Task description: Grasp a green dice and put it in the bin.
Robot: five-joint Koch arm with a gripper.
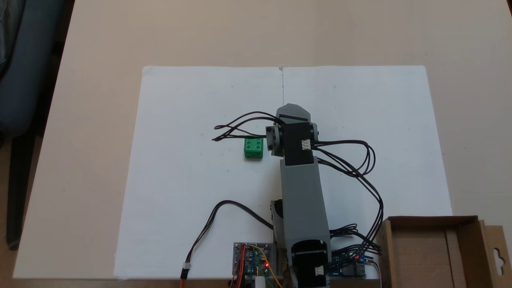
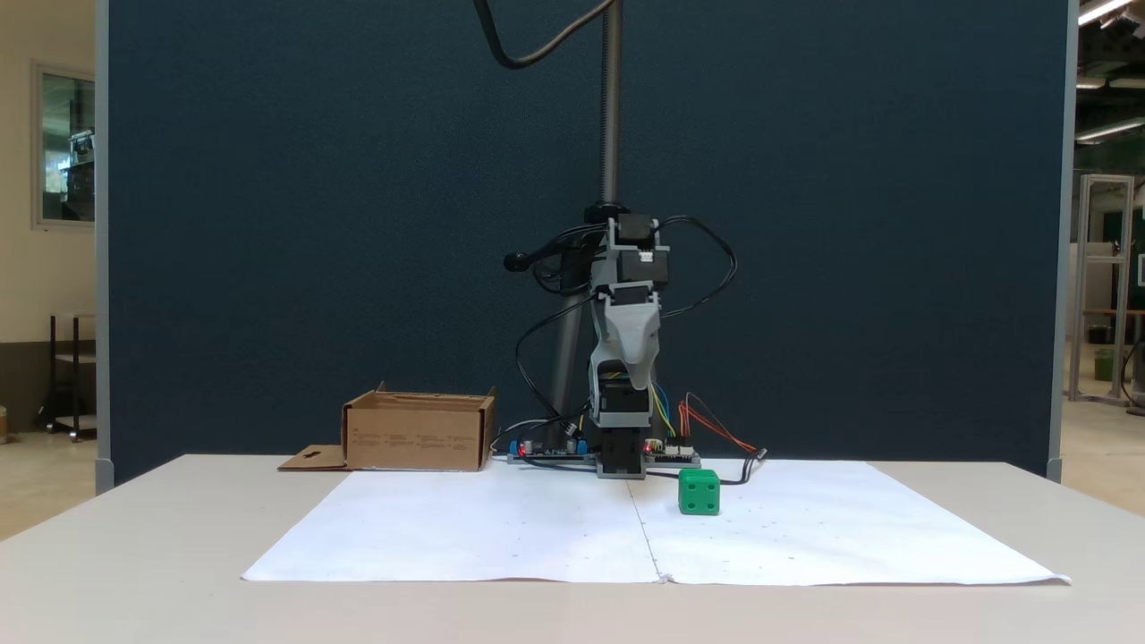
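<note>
One green dice (image 1: 253, 148) sat on white paper (image 1: 192, 192) in a fixed view, just left of the raised gripper (image 1: 294, 110). In the other fixed view, the gripper (image 2: 637, 380) hung up and to the left of the dice (image 2: 699, 492); I could not tell its jaws' state. The bin (image 2: 419, 434) stood well left.

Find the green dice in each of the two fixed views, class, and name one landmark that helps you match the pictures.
Looking down: green dice left of centre, beside the arm's upper end.
From the front: right of centre, on the white paper.
Shared landmark: the paper's centre crease.
</note>
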